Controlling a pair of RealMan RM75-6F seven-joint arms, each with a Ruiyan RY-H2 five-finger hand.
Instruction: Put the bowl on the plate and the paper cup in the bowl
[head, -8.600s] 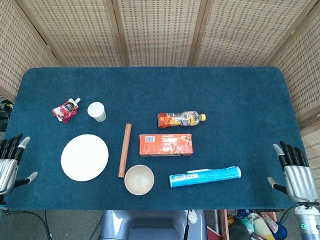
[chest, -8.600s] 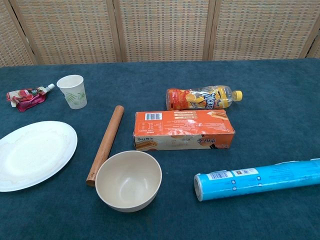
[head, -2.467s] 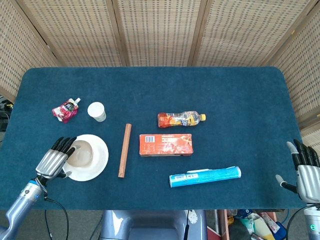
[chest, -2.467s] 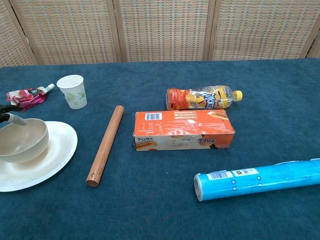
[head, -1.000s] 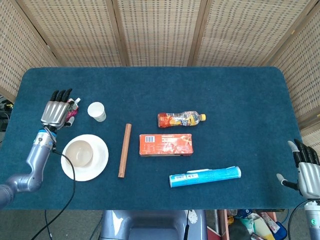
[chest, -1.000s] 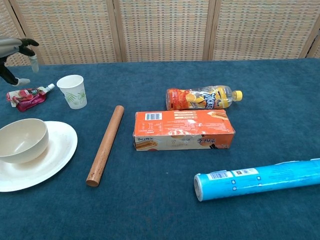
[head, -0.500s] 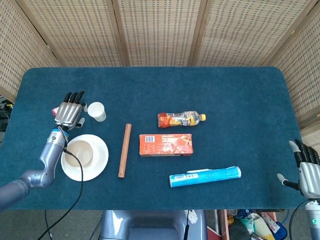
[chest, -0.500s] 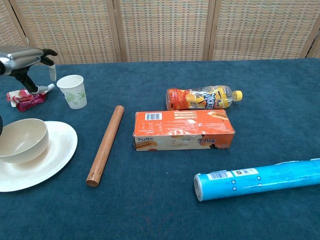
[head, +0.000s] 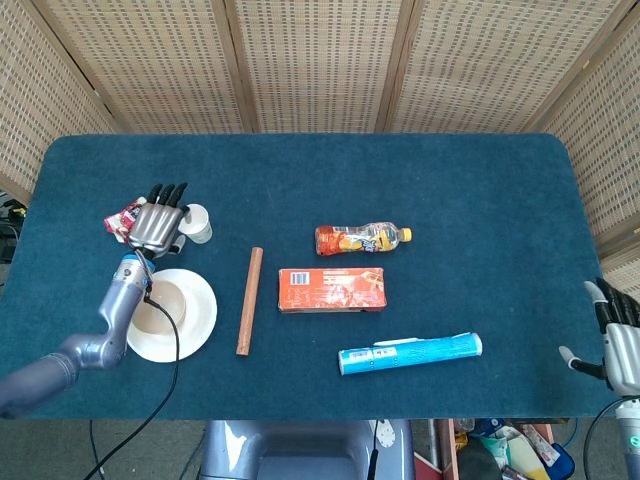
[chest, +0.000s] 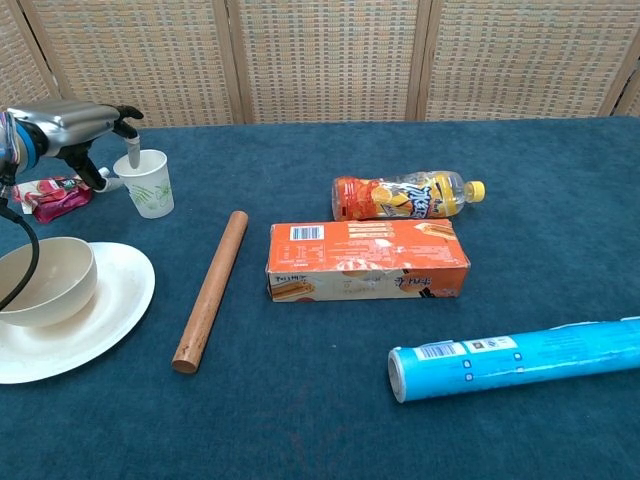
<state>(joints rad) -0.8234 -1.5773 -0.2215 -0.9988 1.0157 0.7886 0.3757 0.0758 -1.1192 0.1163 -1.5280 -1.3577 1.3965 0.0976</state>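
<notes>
The beige bowl (chest: 45, 280) sits in the white plate (chest: 115, 305) at the table's front left. In the head view my left forearm crosses over the bowl (head: 162, 297) and plate (head: 196, 318). The white paper cup (chest: 146, 184) stands upright behind the plate. My left hand (chest: 72, 127) hovers at the cup's left side with its fingers spread. One fingertip hangs over the rim, and the hand holds nothing. From above, the left hand (head: 158, 226) is beside the cup (head: 198, 222). My right hand (head: 622, 346) hovers open at the table's front right corner.
A red pouch (chest: 48, 193) lies left of the cup, partly under my left hand. A wooden rod (chest: 210, 290) lies right of the plate. Further right are an orange box (chest: 365, 260), an orange drink bottle (chest: 405, 196) and a blue tube (chest: 515, 358).
Over the last second my left hand moved right, from above the red pouch to the paper cup's side. Earlier, the bowl went from the table's front onto the plate.
</notes>
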